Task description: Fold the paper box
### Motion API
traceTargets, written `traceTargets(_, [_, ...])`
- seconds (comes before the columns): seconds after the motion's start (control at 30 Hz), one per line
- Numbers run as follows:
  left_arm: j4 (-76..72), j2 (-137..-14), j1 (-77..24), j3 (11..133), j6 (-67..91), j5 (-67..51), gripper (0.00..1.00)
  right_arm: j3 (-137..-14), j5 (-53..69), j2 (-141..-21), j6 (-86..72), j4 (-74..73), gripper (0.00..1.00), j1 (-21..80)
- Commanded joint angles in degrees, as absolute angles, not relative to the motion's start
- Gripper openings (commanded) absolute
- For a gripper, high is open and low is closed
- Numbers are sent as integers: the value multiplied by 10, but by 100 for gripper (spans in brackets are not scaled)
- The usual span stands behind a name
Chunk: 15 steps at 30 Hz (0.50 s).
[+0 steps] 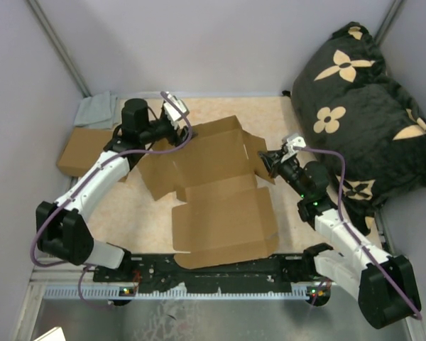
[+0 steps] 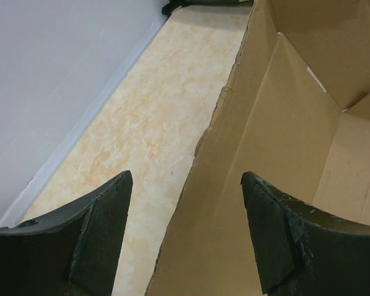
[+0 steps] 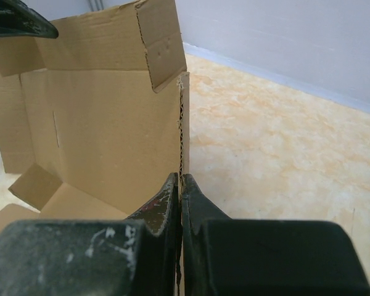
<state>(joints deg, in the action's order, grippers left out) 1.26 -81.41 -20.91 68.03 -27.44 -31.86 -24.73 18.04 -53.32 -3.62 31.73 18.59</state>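
Note:
The paper box (image 1: 220, 192) is a brown die-cut cardboard sheet, partly raised, in the middle of the table. Its far walls stand up; the near panel lies flat. My right gripper (image 1: 268, 162) is shut on the right side flap's edge (image 3: 181, 135), which stands upright between the fingers. My left gripper (image 1: 172, 122) is open at the far left of the box; in the left wrist view (image 2: 185, 185) its fingers straddle the upper edge of the back wall (image 2: 259, 160), one finger outside, one inside.
A ready-made shallow brown box (image 1: 85, 153) lies at the far left in front of a grey cloth (image 1: 98, 110). A black cushion with tan flowers (image 1: 362, 99) fills the right side. Grey walls close in the table at left and back.

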Motion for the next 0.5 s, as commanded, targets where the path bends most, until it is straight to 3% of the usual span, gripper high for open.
traceTargets(0.0, [-1, -828, -210, 677, -300, -333, 78, -256, 192, -516, -36, 326, 0, 185])
traceTargets(0.37, [56, -887, -211, 750, -361, -357, 77, -256, 195, -509, -32, 313, 0, 185])
traceTargets(0.47, [73, -892, -210, 751, -366, -388, 68, -255, 193, -508, -31, 312, 0, 185])
